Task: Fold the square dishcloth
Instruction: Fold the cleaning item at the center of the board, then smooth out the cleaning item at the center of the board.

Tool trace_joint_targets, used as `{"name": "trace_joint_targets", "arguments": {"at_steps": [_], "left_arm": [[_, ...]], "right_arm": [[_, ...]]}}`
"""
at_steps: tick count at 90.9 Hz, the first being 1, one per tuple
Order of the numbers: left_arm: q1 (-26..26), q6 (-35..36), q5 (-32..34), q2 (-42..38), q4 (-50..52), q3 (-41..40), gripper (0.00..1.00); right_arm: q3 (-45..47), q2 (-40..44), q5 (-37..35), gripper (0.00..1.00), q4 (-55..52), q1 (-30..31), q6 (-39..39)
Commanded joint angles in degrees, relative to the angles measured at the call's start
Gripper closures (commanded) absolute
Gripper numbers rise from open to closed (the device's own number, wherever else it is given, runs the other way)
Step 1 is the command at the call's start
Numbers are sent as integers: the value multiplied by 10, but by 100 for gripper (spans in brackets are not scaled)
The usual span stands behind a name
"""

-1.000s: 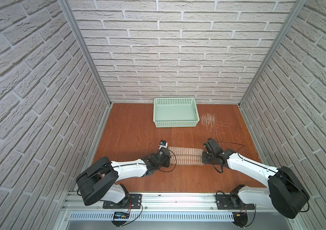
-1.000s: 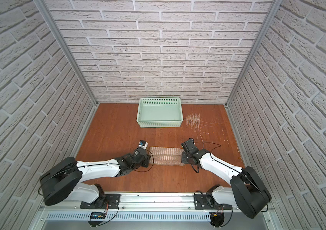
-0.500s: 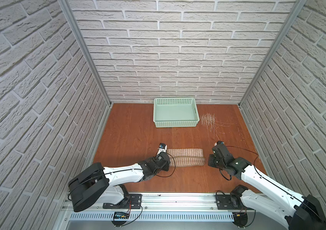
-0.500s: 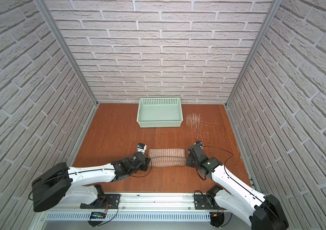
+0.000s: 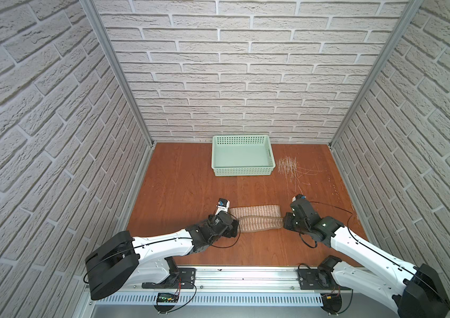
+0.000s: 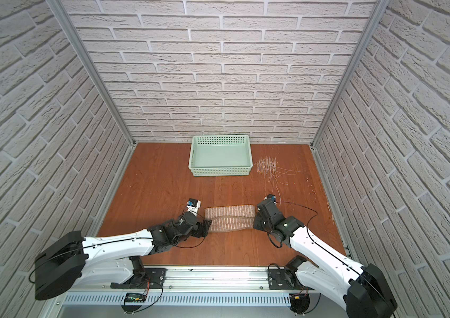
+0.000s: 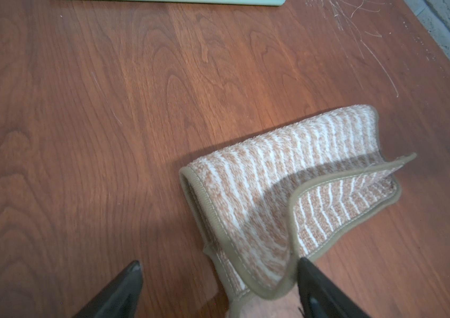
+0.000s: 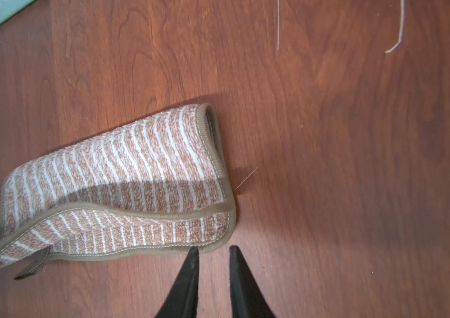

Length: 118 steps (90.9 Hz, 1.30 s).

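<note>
Left wrist view: tan, pale-striped woven square dishcloth (image 7: 273,179) lies folded double at six o'clock from the mint perforated plastic basket (image 5: 241,172). Left gripper (image 7: 218,263) gapes wide, one finger (image 7: 317,286) touching its loose corner; pulling away could drag the fold apart. Right gripper (image 8: 214,247), narrowly parted, holds nothing.

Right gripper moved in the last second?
Yes. In a top view the right gripper has backed off the square dishcloth's right end, shifting slightly toward the right wall, away from the mint-green basket.

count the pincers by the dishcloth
2: the left pincer, open, at one end of the square dishcloth; the right pincer, narrowly parted and empty, just off the opposite end.
</note>
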<state>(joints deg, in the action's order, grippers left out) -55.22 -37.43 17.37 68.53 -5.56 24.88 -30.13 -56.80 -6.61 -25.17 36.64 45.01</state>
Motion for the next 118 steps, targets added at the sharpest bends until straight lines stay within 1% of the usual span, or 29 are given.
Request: {"name": "trace_joint_targets", "arguments": {"at_steps": [1, 13, 24, 43, 51, 66, 77, 88, 118], "left_arm": [[-3, 7, 8, -8, 5, -10, 15], [-4, 6, 11, -3, 5, -8, 16], [-3, 7, 11, 0, 5, -10, 16], [-3, 5, 14, -1, 1, -16, 15], [-3, 4, 15, -3, -1, -20, 15], [-4, 2, 19, -4, -5, -25, 15], [-3, 2, 23, -2, -6, -25, 14], [-4, 0, 30, -1, -9, -25, 14], [-3, -3, 41, 10, -12, -18, 14]], "right_arm": [[-34, -26, 8, 77, 45, 15, -6], [-76, -82, 28, 79, 78, 36, -14], [-127, -150, 58, 85, 107, 54, -21], [-228, -288, 93, 91, 104, 88, -26], [-258, -331, 108, 93, 108, 104, -22], [-299, -390, 113, 94, 111, 132, -14], [-311, -414, 124, 96, 110, 144, -5], [-306, -413, 122, 96, 101, 158, 0], [-253, -402, 131, 97, 108, 172, 22]]}}
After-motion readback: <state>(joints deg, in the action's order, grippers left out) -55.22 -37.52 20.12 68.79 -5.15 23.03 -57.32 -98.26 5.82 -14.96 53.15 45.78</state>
